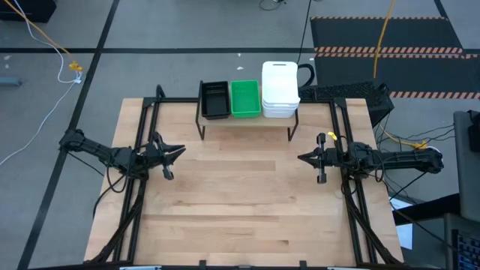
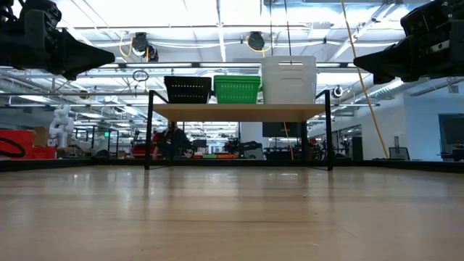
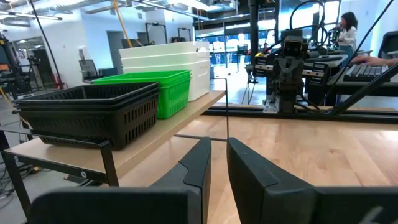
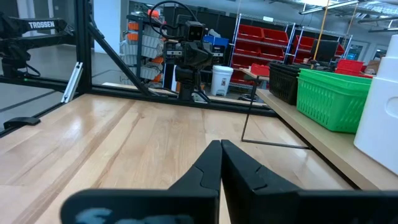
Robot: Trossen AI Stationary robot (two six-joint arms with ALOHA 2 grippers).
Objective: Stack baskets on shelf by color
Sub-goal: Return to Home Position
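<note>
1. High view: black baskets (image 1: 214,99), green baskets (image 1: 245,98) and white baskets (image 1: 280,90) sat stacked on the shelf (image 2: 239,112) at the tabletop's (image 1: 240,202) back edge.
2. Left gripper (image 3: 219,142) had its fingers narrowly parted; right gripper (image 4: 221,143) had them closed; both were empty.
3. Baskets looked light and stiff; rims would suit gripping.

3 basket stacks (image 1: 245,99) stand side by side on the shelf (image 2: 239,112); it sits at the table's (image 1: 247,202) far edge.
</note>
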